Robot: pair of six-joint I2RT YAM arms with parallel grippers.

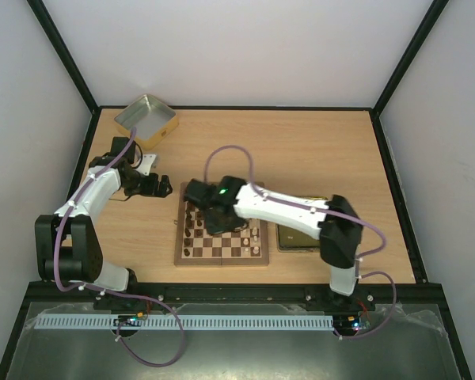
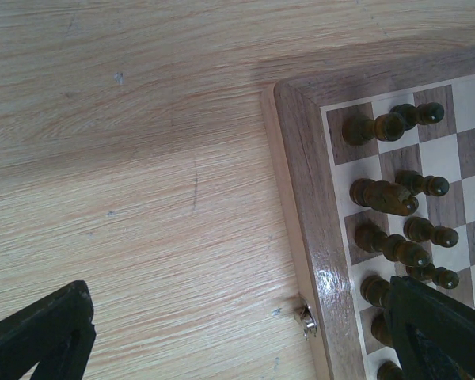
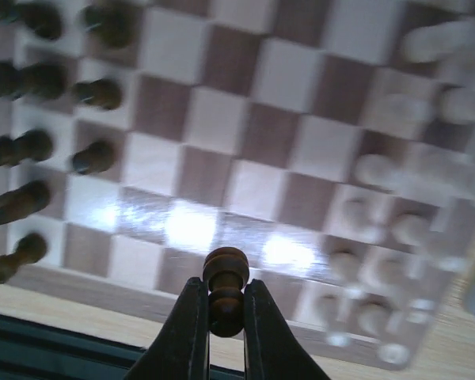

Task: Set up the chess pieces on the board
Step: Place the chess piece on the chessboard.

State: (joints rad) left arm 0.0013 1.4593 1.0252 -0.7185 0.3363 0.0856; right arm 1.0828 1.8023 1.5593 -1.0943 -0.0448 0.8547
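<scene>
A dark brown piece is clenched in the right pincer above the middle of the board, which lies at lower centre of the top view. Dark chessmen line the board's left side and cream chessmen its right. The left pincer gapes wide over the bench, at the board's upper-left corner.

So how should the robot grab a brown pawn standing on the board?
Probably pinch the pawn on its thin stem under the round head, coming down from above. It stands upright, neighbours close beside it, so only the top is free. The right gripper grips the held pawn by its stem too.
</scene>
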